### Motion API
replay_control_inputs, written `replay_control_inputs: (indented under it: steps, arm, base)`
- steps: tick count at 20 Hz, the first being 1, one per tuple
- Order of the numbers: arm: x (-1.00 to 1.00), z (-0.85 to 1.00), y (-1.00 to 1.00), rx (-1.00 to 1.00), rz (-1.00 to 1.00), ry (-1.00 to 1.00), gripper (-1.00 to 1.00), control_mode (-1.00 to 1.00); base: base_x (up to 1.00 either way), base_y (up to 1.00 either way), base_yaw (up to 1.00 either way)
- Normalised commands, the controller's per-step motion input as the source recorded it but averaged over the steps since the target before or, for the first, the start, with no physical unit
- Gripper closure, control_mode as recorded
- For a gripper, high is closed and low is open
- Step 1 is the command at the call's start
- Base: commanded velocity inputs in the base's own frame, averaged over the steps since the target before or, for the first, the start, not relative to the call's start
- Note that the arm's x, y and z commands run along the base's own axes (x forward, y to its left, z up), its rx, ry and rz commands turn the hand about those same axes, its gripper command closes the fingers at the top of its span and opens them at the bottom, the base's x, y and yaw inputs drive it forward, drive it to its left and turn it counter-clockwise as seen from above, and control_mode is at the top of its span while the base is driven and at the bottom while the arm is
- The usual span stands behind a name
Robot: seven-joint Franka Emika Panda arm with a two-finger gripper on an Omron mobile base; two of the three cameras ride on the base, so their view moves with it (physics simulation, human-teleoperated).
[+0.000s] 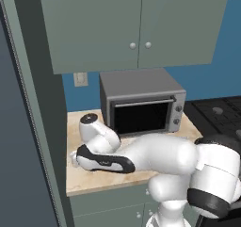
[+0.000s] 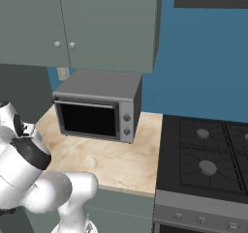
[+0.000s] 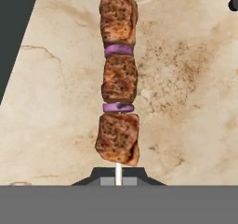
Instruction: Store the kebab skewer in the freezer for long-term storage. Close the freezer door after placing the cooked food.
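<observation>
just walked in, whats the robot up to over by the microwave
The white arm is bent low over the marble counter left of the microwave. In the hand view its pincer sits at the stick end of the kebab skewer. Whether the pincer has closed on the stick, or the skewer is off the counter, can't be told. The freezer is only partly in sight.

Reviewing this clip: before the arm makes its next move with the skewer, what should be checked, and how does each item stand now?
1. Kebab skewer centred over the gripper: ok.
2. Fingers shut on the stick: cannot tell, tips barely visible.
3. Skewer lifted off the counter: cannot tell.
4. Meat chunks intact on the stick: ok.
5. Microwave apart from the arm: ok.
6. Freezer door open for placing: cannot tell.
</observation>
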Motion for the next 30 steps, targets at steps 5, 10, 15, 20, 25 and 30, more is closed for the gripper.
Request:
replay_control_inputs:
  steps: [5, 10, 15, 20, 25, 30]
  arm:
    - [-0.51, 0.48, -0.46, 0.0, -0.04, -0.14, 1.0, -1.0]
    - [-0.55, 0.51, -0.46, 0.0, 0.0, -0.28, 1.0, -1.0]
    - [-0.37, 0.72, -0.76, 0.02, 0.0, -0.21, 1.0, -1.0]
    - [-0.3, 0.88, -0.87, 0.13, 0.0, -0.01, 1.0, -1.0]
    - [-0.36, 0.64, -0.45, 0.13, -0.01, 0.11, 1.0, -1.0]
    - [-0.46, 0.22, -0.21, 0.04, -0.06, 0.13, 1.0, -1.0]
  base:
    - [0.0, 0.0, 0.0]
    - [0.0, 0.0, 0.0]
    - [0.0, 0.0, 0.0]
    - [0.0, 0.0, 0.0]
    - [0.0, 0.0, 0.0]
    - [0.0, 0.0, 0.0]
